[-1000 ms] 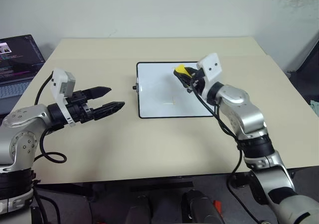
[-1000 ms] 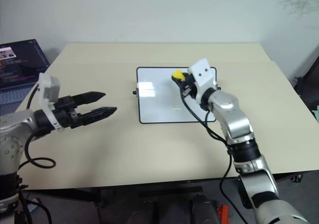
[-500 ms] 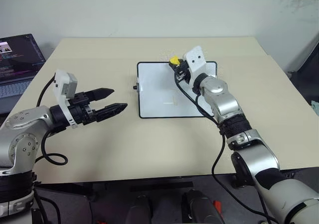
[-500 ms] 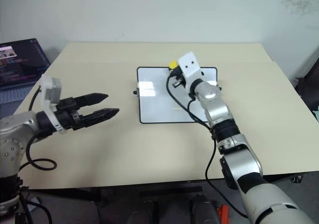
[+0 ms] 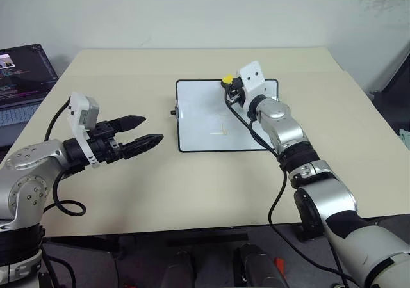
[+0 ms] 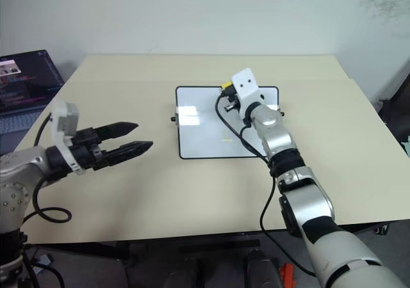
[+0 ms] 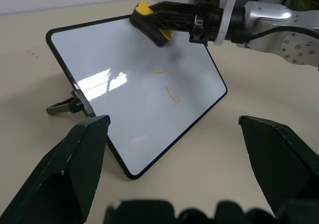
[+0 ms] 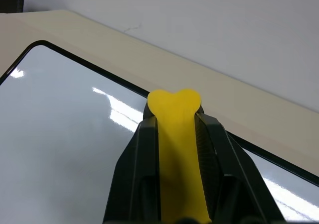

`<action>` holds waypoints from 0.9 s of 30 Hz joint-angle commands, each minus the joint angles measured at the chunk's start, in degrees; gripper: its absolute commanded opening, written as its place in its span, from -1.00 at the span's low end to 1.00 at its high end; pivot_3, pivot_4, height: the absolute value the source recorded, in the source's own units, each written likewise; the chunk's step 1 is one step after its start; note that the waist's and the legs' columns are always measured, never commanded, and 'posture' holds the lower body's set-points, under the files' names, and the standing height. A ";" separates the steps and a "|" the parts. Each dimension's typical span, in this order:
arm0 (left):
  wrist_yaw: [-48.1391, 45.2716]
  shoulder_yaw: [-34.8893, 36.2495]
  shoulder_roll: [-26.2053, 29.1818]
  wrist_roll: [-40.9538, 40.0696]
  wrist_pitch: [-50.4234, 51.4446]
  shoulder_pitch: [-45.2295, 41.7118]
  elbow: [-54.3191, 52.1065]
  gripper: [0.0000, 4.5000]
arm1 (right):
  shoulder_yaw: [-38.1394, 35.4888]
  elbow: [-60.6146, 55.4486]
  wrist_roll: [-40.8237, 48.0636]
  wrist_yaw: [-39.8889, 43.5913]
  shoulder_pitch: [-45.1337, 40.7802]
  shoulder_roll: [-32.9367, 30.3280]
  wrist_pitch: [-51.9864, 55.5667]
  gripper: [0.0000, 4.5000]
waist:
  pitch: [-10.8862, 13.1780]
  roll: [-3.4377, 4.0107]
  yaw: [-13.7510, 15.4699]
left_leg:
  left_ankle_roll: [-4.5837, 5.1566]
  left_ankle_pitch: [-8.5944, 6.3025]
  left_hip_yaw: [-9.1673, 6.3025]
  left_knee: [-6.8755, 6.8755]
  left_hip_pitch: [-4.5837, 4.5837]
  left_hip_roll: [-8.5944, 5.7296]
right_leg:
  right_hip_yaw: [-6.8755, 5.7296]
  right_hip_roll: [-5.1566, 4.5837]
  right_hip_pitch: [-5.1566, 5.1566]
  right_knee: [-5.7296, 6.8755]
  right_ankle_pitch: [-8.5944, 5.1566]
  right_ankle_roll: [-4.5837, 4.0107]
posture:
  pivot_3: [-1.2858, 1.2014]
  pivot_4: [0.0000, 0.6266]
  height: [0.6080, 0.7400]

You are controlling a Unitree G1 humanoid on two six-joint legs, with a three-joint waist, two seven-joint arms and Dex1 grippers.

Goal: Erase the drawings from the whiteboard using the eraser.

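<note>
The right gripper (image 5: 229, 91) is pinching the eraser (image 7: 150, 22) at the whiteboard's (image 5: 198, 118) far edge. The remaining drawings (image 7: 172, 93), faint yellow strokes near mid-board, are lying nearer the robot than the eraser, so I am expecting a pull back toward them. The right arm is nearer; the left gripper (image 5: 146, 128) is hovering open beside the board.

The whiteboard (image 5: 218, 115) lies mid-table (image 5: 192, 179), laptop (image 5: 19, 83) far left.
</note>
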 commanded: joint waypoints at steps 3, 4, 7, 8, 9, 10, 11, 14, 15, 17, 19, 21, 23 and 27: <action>0.09 2.15 0.76 -1.07 -0.26 0.19 -2.29 1.00 | -0.26 -0.77 -0.41 0.56 -0.89 1.36 -0.18 -0.72 | 0.00 0.00 -0.01 | 0.00 0.00 0.00 0.00 0.00 0.00 | 0.00 0.00 0.00 0.00 0.00 0.00 | 0.03 -0.52 1.00; 0.10 2.22 0.77 -1.09 -0.25 0.28 -2.36 1.00 | -0.21 -0.95 -0.44 0.63 -0.75 1.59 -0.12 -0.72 | 0.00 0.00 -0.02 | 0.00 0.00 0.00 0.00 0.00 0.00 | 0.00 0.00 0.00 0.00 0.00 0.00 | 0.03 -0.52 1.00; 0.06 2.36 0.81 -1.15 -0.25 0.42 -2.43 1.00 | -0.27 -1.31 -0.14 0.95 -0.31 2.54 0.21 -0.73 | 0.00 0.00 -0.02 | 0.00 0.00 0.00 -0.01 0.00 0.00 | 0.00 0.00 -0.01 -0.01 0.00 0.00 | 0.03 -0.52 1.00; 0.04 2.38 0.81 -1.17 -0.26 0.43 -2.43 1.00 | -0.19 -1.43 -0.18 1.01 -0.16 2.82 0.27 -0.75 | 0.00 0.00 -0.03 | 0.00 0.00 0.00 -0.01 0.00 0.00 | 0.00 0.00 -0.01 -0.01 0.00 0.00 | 0.03 -0.52 1.00; 0.04 2.40 0.81 -1.20 -0.25 0.48 -2.48 1.00 | -0.15 -1.57 -0.26 1.05 -0.03 2.97 0.32 -0.76 | 0.00 0.00 -0.03 | 0.00 0.00 0.00 -0.01 0.00 0.00 | 0.00 0.00 -0.01 0.00 0.00 0.00 | 0.03 -0.52 1.00; 0.05 2.39 0.80 -1.19 -0.26 0.46 -2.47 1.00 | -0.09 -1.70 -0.36 1.10 0.10 3.14 0.36 -0.77 | 0.00 0.00 -0.03 | 0.00 0.00 0.00 -0.01 0.00 0.00 | -0.01 0.00 -0.01 0.00 0.00 0.00 | 0.03 -0.52 1.00; 0.05 2.39 0.80 -1.21 -0.25 0.45 -2.47 1.00 | 0.29 -2.22 -0.57 1.33 0.52 3.50 0.48 -0.77 | 0.00 0.00 -0.02 | 0.00 0.00 -0.01 -0.01 0.00 0.00 | -0.01 0.00 -0.01 0.00 0.00 0.00 | 0.03 -0.52 1.00; 0.04 2.28 0.80 -1.09 -0.35 0.31 -2.28 1.00 | 1.06 -3.68 -1.06 1.90 1.69 4.41 0.85 -0.78 | 0.00 0.00 -0.01 | 0.00 0.00 -0.01 0.00 0.00 0.00 | -0.01 0.00 0.00 0.00 0.00 0.00 | 0.03 -0.52 1.00; 0.04 2.25 0.79 -1.07 -0.36 0.30 -2.27 1.00 | 1.10 -4.10 -1.23 2.04 1.99 4.61 0.99 -0.79 | 0.00 0.00 -0.03 | 0.00 0.00 -0.01 0.00 0.00 0.00 | -0.01 0.00 -0.01 0.00 0.00 0.00 | 0.03 -0.52 1.00; 0.03 2.21 0.79 -1.04 -0.37 0.28 -2.23 1.00 | 1.14 -4.81 -1.46 2.17 2.46 4.87 1.27 -0.82 | 0.00 0.00 -0.05 | 0.00 0.00 -0.02 -0.01 0.01 0.01 | -0.01 0.01 0.00 0.01 0.00 0.00 | 0.03 -0.52 1.00; -0.01 2.14 0.80 -0.95 -0.43 0.24 -2.13 1.00 | 1.19 -5.46 -1.52 2.21 2.85 5.07 1.60 -0.99 | 0.00 0.00 -0.04 | 0.00 0.00 -0.02 0.00 0.01 0.01 | -0.01 0.01 0.00 0.02 0.00 0.00 | 0.03 -0.52 1.00; -0.05 2.06 0.80 -0.86 -0.49 0.22 -2.04 1.00 | 1.28 -5.92 -1.53 2.23 3.09 5.14 1.85 -0.99 | 0.00 0.00 -0.03 | 0.00 0.00 -0.02 0.01 0.01 0.01 | -0.01 0.01 0.00 0.02 0.00 0.00 | 0.03 -0.52 1.00; -0.08 1.99 0.79 -0.83 -0.51 0.17 -1.99 1.00 | 1.21 -6.07 -1.59 2.02 3.15 5.08 1.98 -0.99 | 0.00 0.00 -0.03 | 0.00 0.00 -0.02 0.01 0.01 0.00 | -0.01 0.01 0.00 0.01 0.00 -0.01 | 0.03 -0.52 1.00; -0.19 1.84 0.74 -0.80 -0.57 0.09 -1.89 1.00 | 0.60 -5.26 -1.77 1.16 2.61 4.37 1.64 -0.99 | 0.00 0.00 -0.03 | 0.00 0.00 -0.03 0.00 0.01 0.01 | -0.02 0.01 0.00 0.01 -0.01 -0.01 | 0.03 -0.52 1.00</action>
